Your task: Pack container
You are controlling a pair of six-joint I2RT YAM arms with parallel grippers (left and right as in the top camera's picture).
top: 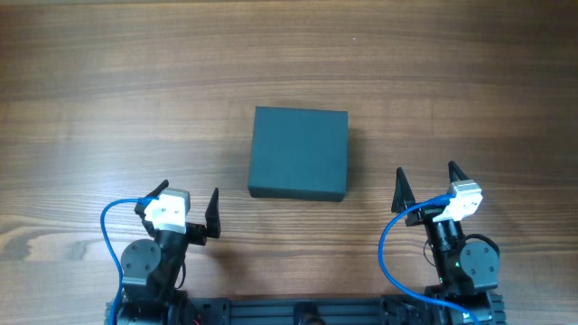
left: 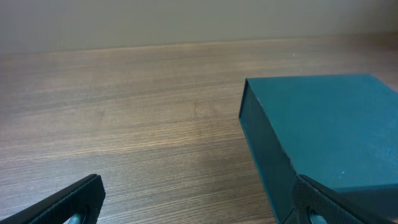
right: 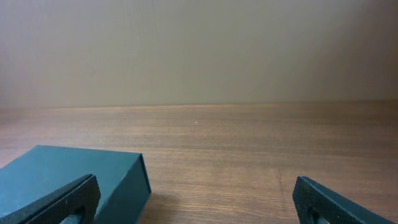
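The container (top: 299, 152) is a dark teal-grey square box, lid closed, lying in the middle of the wooden table. It fills the right side of the left wrist view (left: 329, 137) and the lower left corner of the right wrist view (right: 74, 177). My left gripper (top: 188, 200) hangs near the front edge, left of the box, open and holding nothing. On the other side of the box my right gripper (top: 426, 179) is also open and empty. Neither touches the box.
Bare wooden table (top: 108, 81) stretches on all sides of the box. A plain beige wall (right: 199, 50) rises behind the far edge. Blue cables (top: 113, 235) loop beside both arm bases at the front.
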